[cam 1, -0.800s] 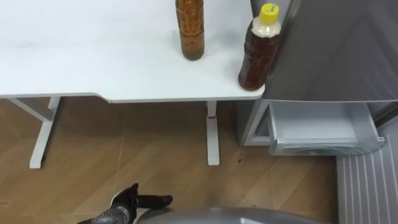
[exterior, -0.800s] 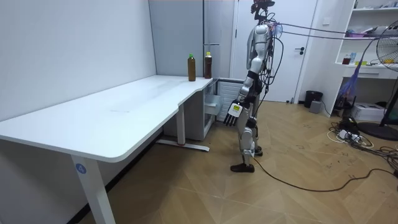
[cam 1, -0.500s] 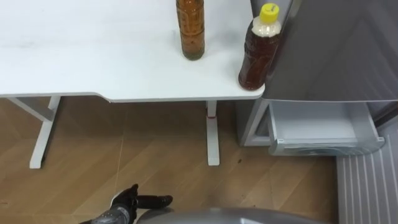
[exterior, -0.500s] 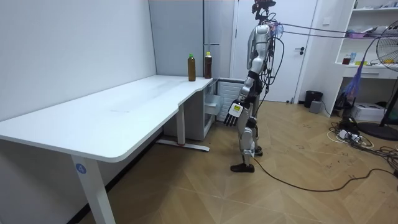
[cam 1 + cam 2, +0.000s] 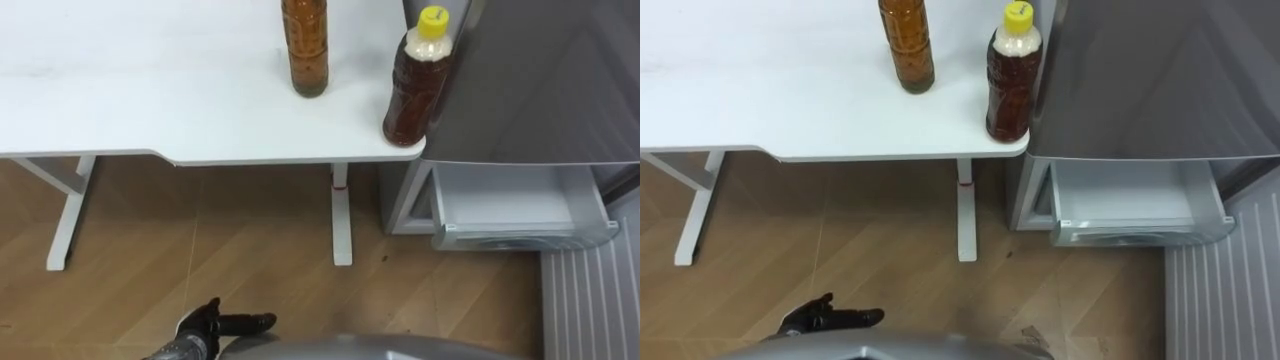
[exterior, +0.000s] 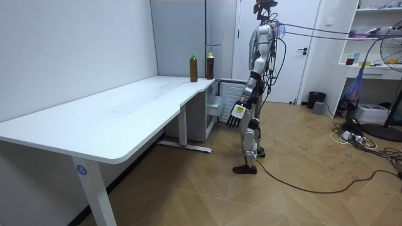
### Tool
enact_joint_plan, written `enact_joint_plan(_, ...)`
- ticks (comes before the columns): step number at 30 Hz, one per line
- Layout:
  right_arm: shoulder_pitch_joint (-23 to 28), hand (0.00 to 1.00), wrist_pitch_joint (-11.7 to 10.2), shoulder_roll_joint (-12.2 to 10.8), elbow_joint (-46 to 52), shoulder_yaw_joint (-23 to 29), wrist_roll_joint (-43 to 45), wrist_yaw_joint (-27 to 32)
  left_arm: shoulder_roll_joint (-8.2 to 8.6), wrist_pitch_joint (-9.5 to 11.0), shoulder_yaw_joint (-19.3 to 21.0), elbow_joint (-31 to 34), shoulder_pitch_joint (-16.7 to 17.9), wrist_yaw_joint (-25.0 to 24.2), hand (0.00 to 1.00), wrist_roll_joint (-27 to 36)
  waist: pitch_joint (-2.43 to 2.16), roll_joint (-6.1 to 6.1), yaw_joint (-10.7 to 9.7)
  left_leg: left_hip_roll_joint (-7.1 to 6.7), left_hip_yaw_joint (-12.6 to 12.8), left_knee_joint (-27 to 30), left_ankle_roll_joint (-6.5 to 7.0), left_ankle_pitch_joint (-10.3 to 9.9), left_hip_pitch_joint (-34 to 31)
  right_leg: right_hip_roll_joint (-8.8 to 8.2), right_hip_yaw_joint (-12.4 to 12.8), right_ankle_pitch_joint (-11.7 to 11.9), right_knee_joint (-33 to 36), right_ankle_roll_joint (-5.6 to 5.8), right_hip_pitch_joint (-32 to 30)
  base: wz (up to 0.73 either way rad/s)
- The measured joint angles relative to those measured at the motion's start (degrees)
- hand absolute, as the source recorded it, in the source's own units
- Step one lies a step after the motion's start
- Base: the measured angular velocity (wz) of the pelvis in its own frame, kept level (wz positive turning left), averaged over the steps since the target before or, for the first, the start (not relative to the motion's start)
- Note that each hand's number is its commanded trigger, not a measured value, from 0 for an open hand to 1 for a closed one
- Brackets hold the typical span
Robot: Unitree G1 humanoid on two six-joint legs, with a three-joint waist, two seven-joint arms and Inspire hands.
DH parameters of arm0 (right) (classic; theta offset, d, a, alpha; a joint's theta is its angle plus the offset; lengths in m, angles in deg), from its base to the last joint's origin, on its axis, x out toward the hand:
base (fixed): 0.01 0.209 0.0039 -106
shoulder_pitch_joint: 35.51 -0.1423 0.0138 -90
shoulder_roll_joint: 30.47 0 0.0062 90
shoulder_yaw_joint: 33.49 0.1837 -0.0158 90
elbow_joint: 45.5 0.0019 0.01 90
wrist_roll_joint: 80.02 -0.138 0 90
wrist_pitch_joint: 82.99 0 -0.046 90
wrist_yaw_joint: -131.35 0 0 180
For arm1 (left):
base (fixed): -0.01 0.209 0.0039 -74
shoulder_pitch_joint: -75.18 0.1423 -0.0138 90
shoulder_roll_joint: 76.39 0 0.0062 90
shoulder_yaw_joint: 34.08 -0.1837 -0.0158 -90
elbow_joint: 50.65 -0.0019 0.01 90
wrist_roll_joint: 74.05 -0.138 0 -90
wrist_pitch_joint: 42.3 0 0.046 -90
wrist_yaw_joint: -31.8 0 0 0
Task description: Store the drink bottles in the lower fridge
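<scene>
Two bottles of brown drink stand on the white table (image 5: pixel 150 90) near its right corner. One tall bottle (image 5: pixel 307 50) stands further in. The other bottle (image 5: pixel 415 85), with a yellow cap, is at the table's edge right beside the grey fridge (image 5: pixel 540 80). The fridge's lower drawer (image 5: pixel 520 205) is pulled out, pale inside, with nothing in it. My left hand (image 5: pixel 215 323) hangs low by my side over the wooden floor, fingers relaxed and holding nothing. In the room view I stand upright facing the table corner and fridge, left hand (image 6: pixel 237 113) at thigh height.
White table legs (image 5: pixel 342 215) stand on the floor between me and the table. A ridged grey panel (image 5: pixel 590 300) lies at the lower right below the drawer. In the room view a fan (image 6: pixel 392 81), shelves and floor cables are behind me.
My left hand has stayed in place near the lower edge of the eye view. The bottles and drawer have not moved.
</scene>
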Motion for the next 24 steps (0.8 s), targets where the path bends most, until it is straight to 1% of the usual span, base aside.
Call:
enact_joint_plan(3, 0.0, 0.0, 0.0, 0.03, -0.08, 0.07, 0.0, 0.0, 0.0, 0.0, 0.28, -0.05, 0.26, 1.73, 0.0, 3.16, -0.01, -0.04, -0.01, 0.0, -0.01, 0.0, 0.0, 0.0, 0.09, 0.0, 0.04, 0.0, 0.03, 0.0, 0.06, 0.0)
enact_joint_plan(7, 0.33, 0.0, -0.49, -0.02, -0.11, 0.57, -0.02, 0.51, -0.03, -0.01, 2.9, -0.07, 1.73, 5.06, 0.0, 8.57, 0.01, -0.04, 0.05, 0.0, -0.04, 0.02, 0.0, 0.0, 0.13, 0.01, -0.09, 0.0, 0.06, 0.01, 0.12, 0.0)
enact_joint_plan(8, 0.39, 0.0, -0.61, -0.02, -0.19, 0.87, -0.25, 0.87, -0.02, -0.05, 3.64, -0.08, 2.09, 6.12, 0.0, 10.9, -0.01, -0.02, 0.04, 0.0, 0.0, 0.05, 0.0, 0.0, 0.14, 0.01, -0.13, 0.0, 0.11, 0.01, 0.12, 0.0)
enact_joint_plan(9, 0.4, 0.0, -0.66, -0.01, -0.44, 1.32, -0.8, 1.17, 0.0, -0.17, 4.85, -0.08, 2.54, 6.95, 0.0, 13.04, -0.03, -0.02, 0.1, 0.0, 0.0, 0.07, 0.01, 0.0, 0.17, 0.0, -0.11, 0.0, 0.14, 0.01, 0.12, 0.0)
enact_joint_plan(10, 0.41, 0.0, -0.67, 0.02, -0.65, 1.55, -1.11, 1.26, -0.01, -0.22, 5.53, -0.07, 2.77, 7.46, 0.0, 13.86, -0.03, -0.01, 0.18, 0.0, 0.0, 0.07, 0.01, -0.01, 0.2, 0.0, -0.08, 0.0, 0.16, 0.01, 0.13, 0.0)
enact_joint_plan(12, 0.45, 0.0, -0.63, 0.03, -1.05, 2.19, -2.29, 1.95, -0.02, -0.31, 8.39, -0.09, 3.38, 10.07, 0.0, 17.61, -0.02, -0.02, 0.16, 0.0, 0.0, 0.08, 0.02, -0.02, 0.41, -0.01, -0.05, 0.0, 0.17, 0.01, 0.37, 0.0)
enact_joint_plan(13, 0.48, 0.0, -0.59, 0.03, -1.05, 2.25, -2.65, 2.07, -0.02, -0.32, 9.07, -0.09, 3.5, 10.69, 0.0, 19.04, -0.02, -0.02, 0.17, 0.0, 0.01, 0.09, 0.03, -0.03, 0.47, -0.01, -0.05, 0.0, 0.16, 0.01, 0.46, 0.0)
enact_joint_plan(15, 0.92, 0.0, -0.5, 0.08, -0.82, 2.27, -3.39, 2.34, -0.06, -0.28, 11.76, -0.02, 3.72, 13.13, 0.0, 23.47, 0.13, 0.33, 0.5, 0.0, 0.0, 0.24, 0.03, -0.12, 0.82, -0.03, -0.13, -0.02, 0.13, 0.03, 0.86, 0.0)
enact_joint_plan(16, 1.0, 0.0, -0.52, 0.1, -0.74, 2.28, -3.38, 2.33, -0.04, -0.25, 12.46, 0.02, 3.72, 13.81, 0.0, 24.58, 0.09, 0.41, 0.59, 0.01, -0.06, 0.29, 0.02, -0.15, 0.81, -0.03, -0.18, -0.02, 0.14, 0.04, 0.89, 0.0)
enact_joint_plan(17, 1.01, 0.0, -0.57, 0.11, -0.76, 2.41, -3.33, 2.32, -0.03, -0.23, 13.94, 0.13, 3.53, 15.16, 0.0, 27.08, -0.05, 0.74, 0.65, 0.02, -0.13, 0.37, 0.02, -0.16, 0.78, -0.03, -0.24, -0.02, 0.2, 0.03, 0.9, 0.0)
enact_joint_plan(18, 1.16, 0.0, -0.62, 0.17, -0.77, 2.44, -3.33, 2.32, -0.06, -0.2, 15.28, 0.81, 3.51, 16.86, 0.0, 29.77, -0.21, 0.93, 0.84, 0.03, -0.16, 0.39, 0.02, -0.16, 0.77, -0.03, -0.29, -0.02, 0.27, 0.03, 0.9, 0.0)
enact_joint_plan(19, 1.28, 0.0, -0.67, 0.18, -0.77, 2.53, -3.33, 2.32, -0.07, -0.12, 15.96, 1.31, 3.54, 17.7, 0.0, 30.98, -0.24, 0.96, 0.98, 0.02, -0.18, 0.39, 0.03, -0.16, 0.78, -0.04, -0.31, -0.02, 0.28, 0.04, 0.92, 0.0)
enact_joint_plan(20, 1.5, 0.0, -0.69, 0.2, -0.77, 2.71, -3.34, 2.32, -0.21, 0.23, 16.34, 2.17, 3.57, 19.48, 0.0, 33.55, -0.34, 1.11, 1.4, 0.03, -0.19, 0.42, 0.03, -0.16, 0.78, -0.05, -0.3, -0.02, 0.33, 0.04, 0.93, 0.0)
enact_joint_plan(21, 1.57, 0.0, -0.68, 0.22, -0.77, 2.8, -3.39, 2.33, -0.22, 0.31, 16.76, 3.97, 3.97, 21.36, 0.0, 35.74, -0.3, 1.05, 1.69, 0.02, -0.24, 0.42, 0.03, -0.16, 0.78, -0.05, -0.33, -0.01, 0.36, 0.04, 0.93, 0.0)
enact_joint_plan(22, 1.56, 0.0, -0.67, 0.22, -0.77, 2.8, -3.38, 2.34, -0.23, 0.4, 16.98, 4.92, 4.2, 22.16, 0.0, 36.88, -0.32, 1.08, 1.76, 0.02, -0.27, 0.42, 0.03, -0.16, 0.77, -0.05, -0.36, -0.01, 0.38, 0.04, 0.93, 0.0)
enact_joint_plan(24, 1.64, 0.0, -0.71, 0.24, -0.65, 2.93, -3.24, 2.36, -0.27, 1.02, 18.19, 9.35, 5.26, 25.86, 0.0, 40.5, -0.35, 1.14, 1.7, 0.02, -0.46, 0.51, 0.03, -0.17, 0.73, -0.04, -0.54, -0.01, 0.4, 0.04, 1.01, 0.03)
